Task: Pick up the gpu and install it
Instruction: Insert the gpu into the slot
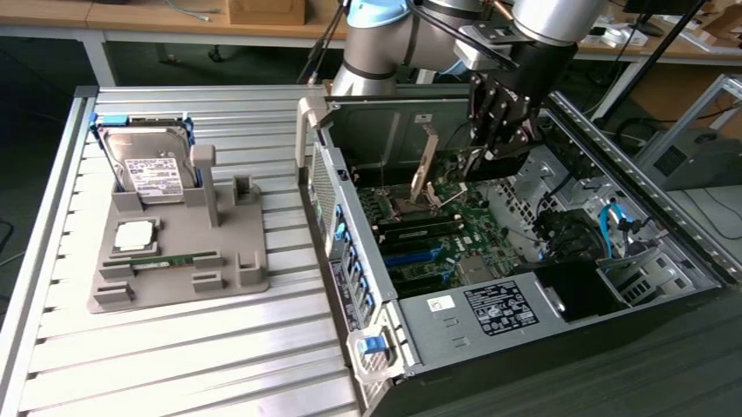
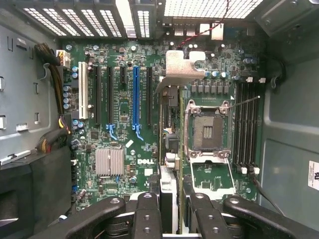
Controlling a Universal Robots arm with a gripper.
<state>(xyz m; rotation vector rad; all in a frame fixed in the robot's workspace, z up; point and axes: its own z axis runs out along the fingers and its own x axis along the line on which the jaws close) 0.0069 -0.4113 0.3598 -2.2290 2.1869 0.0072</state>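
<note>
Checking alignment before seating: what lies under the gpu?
The green motherboard, with a black slot on one side of the gpu and the empty processor socket on the other. The board strip directly beneath the card is covered by it.

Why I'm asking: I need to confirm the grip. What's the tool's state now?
The tool is closed on the graphics card, held edge-on above the motherboard.

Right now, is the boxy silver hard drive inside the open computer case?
No, the silver hard drive stands in the grey plastic holder beside the case.
</note>
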